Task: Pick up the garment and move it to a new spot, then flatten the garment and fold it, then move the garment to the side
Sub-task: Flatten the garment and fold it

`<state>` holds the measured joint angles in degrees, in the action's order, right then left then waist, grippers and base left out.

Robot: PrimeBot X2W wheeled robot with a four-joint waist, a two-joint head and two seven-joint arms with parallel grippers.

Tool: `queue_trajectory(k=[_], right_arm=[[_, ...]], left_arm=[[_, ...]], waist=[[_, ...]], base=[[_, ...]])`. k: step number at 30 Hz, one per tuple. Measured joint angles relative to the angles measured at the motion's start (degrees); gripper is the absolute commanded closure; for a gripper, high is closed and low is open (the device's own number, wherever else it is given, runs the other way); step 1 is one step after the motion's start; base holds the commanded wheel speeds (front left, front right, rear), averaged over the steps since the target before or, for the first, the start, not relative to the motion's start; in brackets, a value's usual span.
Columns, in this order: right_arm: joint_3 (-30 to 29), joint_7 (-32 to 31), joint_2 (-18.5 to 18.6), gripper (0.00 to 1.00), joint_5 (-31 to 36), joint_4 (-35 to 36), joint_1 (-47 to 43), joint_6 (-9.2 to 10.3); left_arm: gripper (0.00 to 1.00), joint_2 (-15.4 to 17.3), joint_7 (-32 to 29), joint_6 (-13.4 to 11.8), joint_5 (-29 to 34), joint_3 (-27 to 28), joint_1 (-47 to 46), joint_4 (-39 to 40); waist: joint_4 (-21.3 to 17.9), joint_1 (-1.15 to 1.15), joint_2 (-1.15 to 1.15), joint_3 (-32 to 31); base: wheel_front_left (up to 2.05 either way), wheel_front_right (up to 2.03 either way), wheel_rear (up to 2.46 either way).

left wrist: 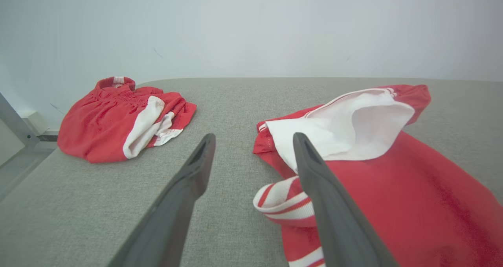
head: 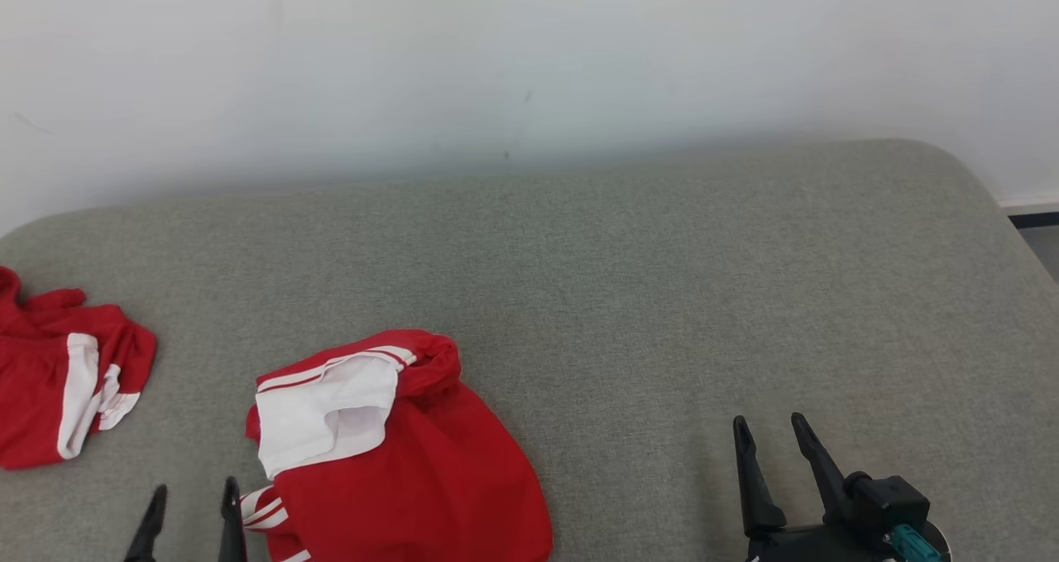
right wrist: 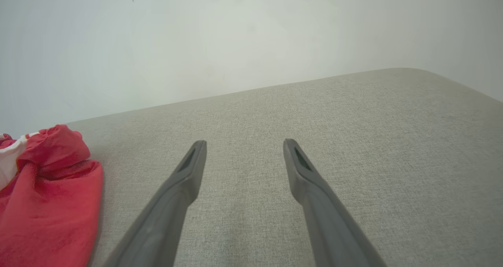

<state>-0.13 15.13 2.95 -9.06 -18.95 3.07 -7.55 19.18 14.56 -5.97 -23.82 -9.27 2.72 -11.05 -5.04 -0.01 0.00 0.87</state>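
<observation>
- Left jaws sit low at the near edge, pointing forward, spread and empty. One finger (left wrist: pixel 318 188) is just beside the garment's (head: pixel 414 463) striped cuff; I cannot tell if they touch.
- Right jaws sit low, spread and empty over the bare cushion (head: pixel 662 297), well apart from the garment.
- The garment is red with a white panel and lies crumpled at the cushion's near left.
- A second red garment (head: pixel 50 380) lies at the far left.

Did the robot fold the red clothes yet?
Nothing looks done yet: the nearer red garment lies crumpled on the grey cushion. Nothing is in hand: the left gripper, beside it, and the right gripper are open and empty. Picking up, flattening, folding and moving aside are left.
</observation>
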Motion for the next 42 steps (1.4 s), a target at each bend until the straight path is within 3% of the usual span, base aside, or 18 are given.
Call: queue_trajectory(k=[7, 18, 30, 42], right_arm=[[0.25, 0.00, 0.00, 0.00, 0.54, 0.44, -0.13, 0.00], [1.81, 0.00, 0.01, 0.00, 1.70, -0.04, -0.12, 0.00], [18.71, 0.01, -0.03, 0.00, 2.50, -2.42, 4.36, 0.00], [30.95, -1.26, -0.04, 0.00, -0.46, -16.49, 14.15, 0.00]], left_arm=[[0.00, -2.31, 0.48, -0.69, 4.88, 5.27, 0.79, 7.35], [0.00, -8.04, 0.48, 4.15, 10.18, 11.21, 4.20, 7.75], [0.00, -11.94, 0.48, 8.48, 14.07, 14.80, 3.55, 6.95], [0.00, -14.37, 0.48, 10.62, 15.79, 15.39, 1.51, 6.36]], waist=[[1.56, 0.00, 0.00, -0.40], [2.49, 0.01, 0.00, -0.49], [4.53, 0.01, 0.00, -0.39], [7.94, 0.01, 0.00, 0.73]], base=[[0.00, 0.00, 0.00], [0.00, 0.00, 0.00], [0.00, 0.00, 0.00], [0.00, 0.00, 0.00]])
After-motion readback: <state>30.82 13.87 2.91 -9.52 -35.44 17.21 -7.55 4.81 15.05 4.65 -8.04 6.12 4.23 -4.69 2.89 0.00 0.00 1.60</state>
